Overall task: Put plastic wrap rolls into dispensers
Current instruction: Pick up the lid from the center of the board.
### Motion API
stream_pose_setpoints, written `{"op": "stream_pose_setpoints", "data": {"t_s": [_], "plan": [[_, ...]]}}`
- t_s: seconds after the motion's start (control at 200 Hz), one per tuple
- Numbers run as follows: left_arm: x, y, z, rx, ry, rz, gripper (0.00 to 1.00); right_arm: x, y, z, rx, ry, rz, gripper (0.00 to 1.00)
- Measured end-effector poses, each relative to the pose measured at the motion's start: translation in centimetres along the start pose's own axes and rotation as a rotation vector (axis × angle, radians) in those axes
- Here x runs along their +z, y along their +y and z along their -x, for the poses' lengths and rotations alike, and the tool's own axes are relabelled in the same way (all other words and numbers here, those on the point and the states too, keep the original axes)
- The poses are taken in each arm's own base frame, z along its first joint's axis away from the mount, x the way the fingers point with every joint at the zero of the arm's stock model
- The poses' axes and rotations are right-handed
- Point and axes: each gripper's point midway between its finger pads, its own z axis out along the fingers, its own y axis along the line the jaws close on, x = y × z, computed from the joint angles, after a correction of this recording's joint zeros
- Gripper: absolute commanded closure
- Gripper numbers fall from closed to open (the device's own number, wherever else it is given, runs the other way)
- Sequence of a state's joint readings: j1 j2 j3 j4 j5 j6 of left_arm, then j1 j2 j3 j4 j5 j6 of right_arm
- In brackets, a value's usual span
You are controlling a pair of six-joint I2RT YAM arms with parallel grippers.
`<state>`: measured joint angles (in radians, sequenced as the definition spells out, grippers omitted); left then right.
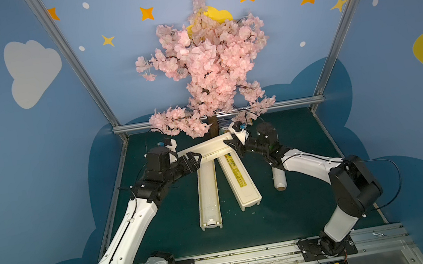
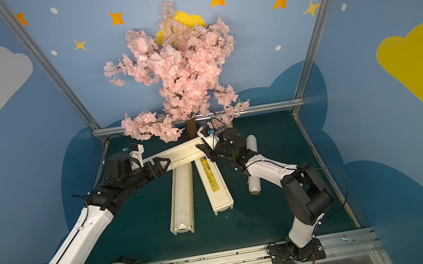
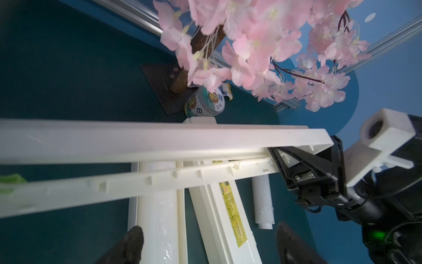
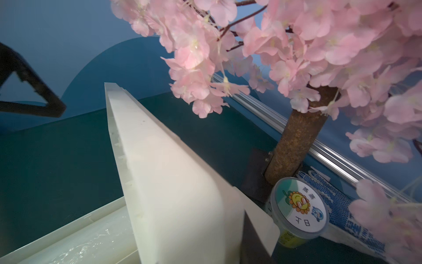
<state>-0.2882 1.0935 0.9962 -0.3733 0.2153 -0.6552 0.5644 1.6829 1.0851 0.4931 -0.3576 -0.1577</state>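
My right gripper [image 1: 231, 145] is shut on the right end of a cream dispenser [image 1: 204, 148] [image 3: 159, 141] [image 4: 171, 182], holding it level above the table with its lid slightly ajar. My left gripper [image 1: 194, 160] [image 3: 210, 242] hangs open just off the dispenser's left part, with nothing between its fingers [image 3: 130, 244]. Below on the table, an open trough [image 1: 201, 203] holds a plastic wrap roll [image 1: 208, 190] [image 3: 157, 217]. Beside it lies a cream box with a yellow label strip [image 1: 241, 179] [image 3: 230, 205]. Another roll [image 1: 279, 179] [image 2: 251, 143] lies partly under the right arm.
A pink blossom tree [image 1: 202, 62] stands at the back centre, and its branches hang over the held dispenser. A short green-and-white can [image 3: 205, 102] [image 4: 299, 212] and a blue-and-white packet [image 4: 342, 205] sit by the trunk [image 4: 296, 141]. An aluminium rail [image 1: 286, 103] bounds the back.
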Motion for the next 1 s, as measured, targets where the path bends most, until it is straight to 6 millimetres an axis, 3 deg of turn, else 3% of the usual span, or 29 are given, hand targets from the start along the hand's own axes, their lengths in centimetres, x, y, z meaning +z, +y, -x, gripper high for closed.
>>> {"op": "stream_pose_setpoints", "data": {"t_s": [0.2, 0.395, 0.476, 0.601, 0.746, 1.001], "plan": [[-0.3, -0.4, 0.0, -0.184, -0.002, -0.022, 0.08, -0.5, -1.4, 0.6, -0.006, -0.071, -0.079, 0.84], [0.0, -0.4, 1.3, -0.388, -0.053, -0.019, 0.08, -0.7, 0.1, 0.4, -0.039, -0.104, -0.063, 0.84], [0.4, -0.5, 2.0, -0.457, -0.067, -0.02, 0.0, -1.1, 1.0, 0.5, -0.064, -0.109, -0.058, 0.84], [1.5, -0.7, 3.1, -0.539, -0.076, -0.015, 0.01, -2.1, 2.3, 1.3, -0.116, -0.133, -0.056, 0.84], [3.6, -0.5, 3.6, -0.598, -0.067, -0.011, 0.08, -3.2, 3.7, 2.9, -0.189, -0.174, -0.049, 0.84], [6.3, -0.1, 3.2, -0.629, -0.011, 0.004, 0.39, -4.2, 5.1, 3.5, -0.353, -0.188, -0.08, 0.79]]}}
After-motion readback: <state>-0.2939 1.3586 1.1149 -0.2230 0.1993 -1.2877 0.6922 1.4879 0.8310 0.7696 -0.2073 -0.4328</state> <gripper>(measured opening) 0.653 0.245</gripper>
